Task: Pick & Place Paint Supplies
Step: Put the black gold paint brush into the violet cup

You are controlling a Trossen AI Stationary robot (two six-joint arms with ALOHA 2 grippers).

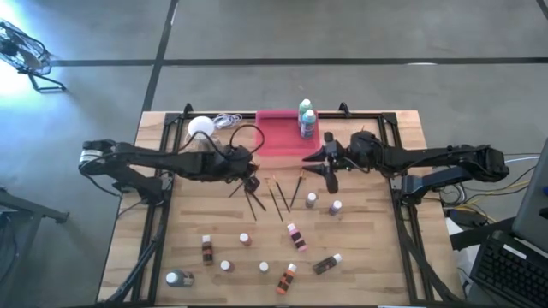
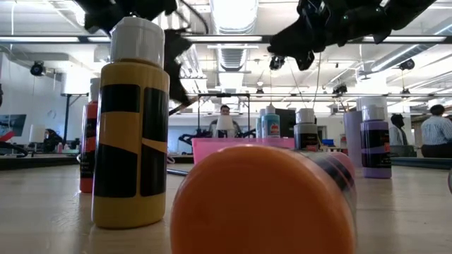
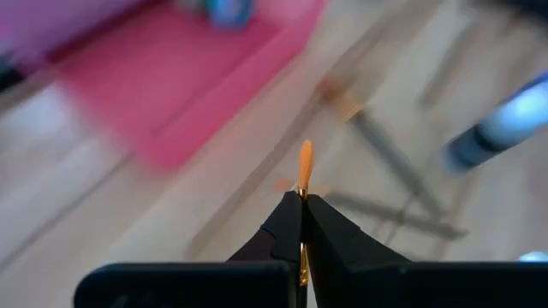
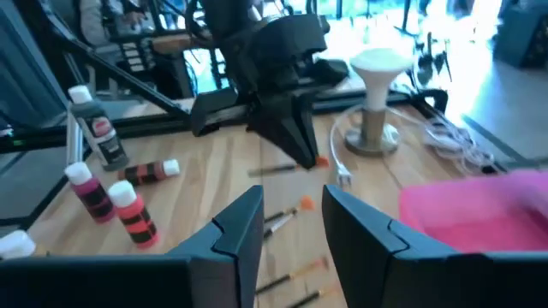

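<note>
At counter centre, your left hand (image 3: 301,224) pinches paintbrush (image 3: 305,164) shut, just off pink tray (image 1: 281,135) at tray's 7 o'clock. Right hand (image 4: 293,224) open, empty, beside tray's 4 o'clock. Thin handle may twist or slip in pinch; arms close, could clash.

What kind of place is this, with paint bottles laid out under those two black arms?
It looks like a robotics lab or workshop in a big open-plan room. A butcher-block wooden table stands on a bare grey concrete floor, long ceiling strip lights run overhead, and people sit at desks in the background.
</note>
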